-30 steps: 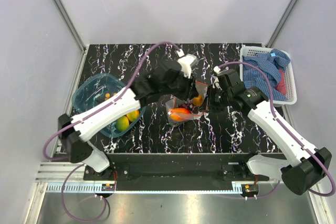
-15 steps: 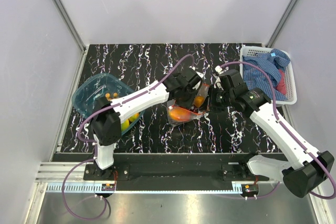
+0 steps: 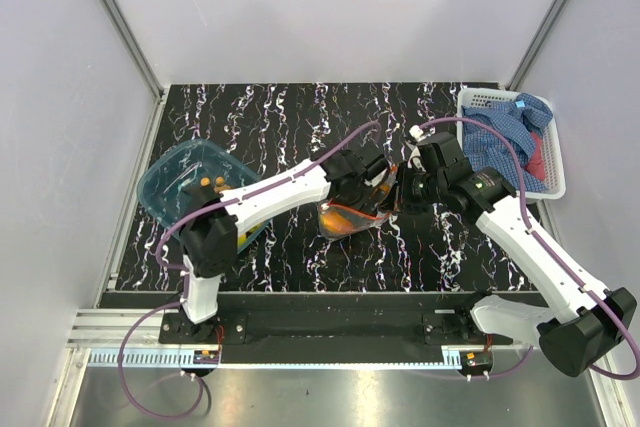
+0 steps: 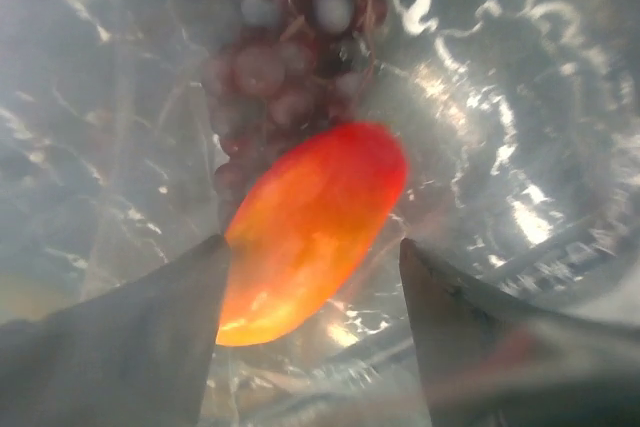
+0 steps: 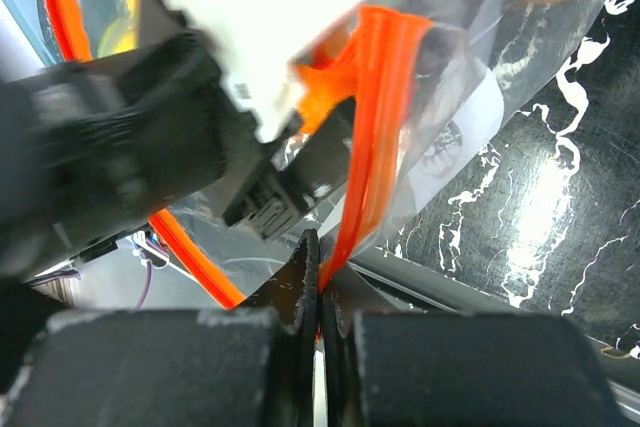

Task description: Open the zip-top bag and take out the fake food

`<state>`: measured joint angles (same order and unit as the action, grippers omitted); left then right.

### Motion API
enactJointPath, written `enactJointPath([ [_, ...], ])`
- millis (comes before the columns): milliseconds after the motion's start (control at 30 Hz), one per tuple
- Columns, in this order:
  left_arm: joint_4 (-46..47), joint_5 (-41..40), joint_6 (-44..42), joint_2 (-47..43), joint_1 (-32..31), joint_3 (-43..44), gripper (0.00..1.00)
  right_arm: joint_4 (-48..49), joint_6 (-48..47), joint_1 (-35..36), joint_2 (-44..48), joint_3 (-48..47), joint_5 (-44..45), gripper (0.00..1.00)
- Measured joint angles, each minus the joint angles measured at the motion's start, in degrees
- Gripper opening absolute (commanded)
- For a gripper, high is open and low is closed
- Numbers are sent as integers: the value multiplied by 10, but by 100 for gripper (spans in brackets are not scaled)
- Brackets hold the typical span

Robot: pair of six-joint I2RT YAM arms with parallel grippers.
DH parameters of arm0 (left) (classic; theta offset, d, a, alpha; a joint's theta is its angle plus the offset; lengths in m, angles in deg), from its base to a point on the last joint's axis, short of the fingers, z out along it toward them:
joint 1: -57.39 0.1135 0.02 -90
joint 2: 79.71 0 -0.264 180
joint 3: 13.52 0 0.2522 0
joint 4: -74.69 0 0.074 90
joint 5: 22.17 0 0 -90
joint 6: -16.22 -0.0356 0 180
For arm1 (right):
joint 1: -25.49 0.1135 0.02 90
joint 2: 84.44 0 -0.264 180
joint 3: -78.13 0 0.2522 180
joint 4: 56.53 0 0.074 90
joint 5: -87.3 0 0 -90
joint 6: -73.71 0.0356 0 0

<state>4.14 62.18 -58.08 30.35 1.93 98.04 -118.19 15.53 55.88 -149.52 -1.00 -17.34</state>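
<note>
Removal is under way. Near the tabletop's (image 3: 250,117) middle, the right gripper (image 5: 317,269) pinches the zip-top bag's (image 3: 345,219) zip strip (image 5: 372,127). The left gripper (image 4: 312,277), jaws spread inside the bag, straddles the orange-red fruit (image 4: 320,202), seemingly without contact. Next it should close and lift out.

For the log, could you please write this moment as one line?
left gripper open astride orange fruit | right gripper shut on zip-top bag
</note>
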Motion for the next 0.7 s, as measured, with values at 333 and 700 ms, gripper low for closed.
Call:
enactJointPath([
  [333,1,5,-17,26,-2,-40,63,0,0,0,0,0,0,0],
  [700,6,-40,-12,26,-3,-5,5,0,0,0,-1,0,0,0],
])
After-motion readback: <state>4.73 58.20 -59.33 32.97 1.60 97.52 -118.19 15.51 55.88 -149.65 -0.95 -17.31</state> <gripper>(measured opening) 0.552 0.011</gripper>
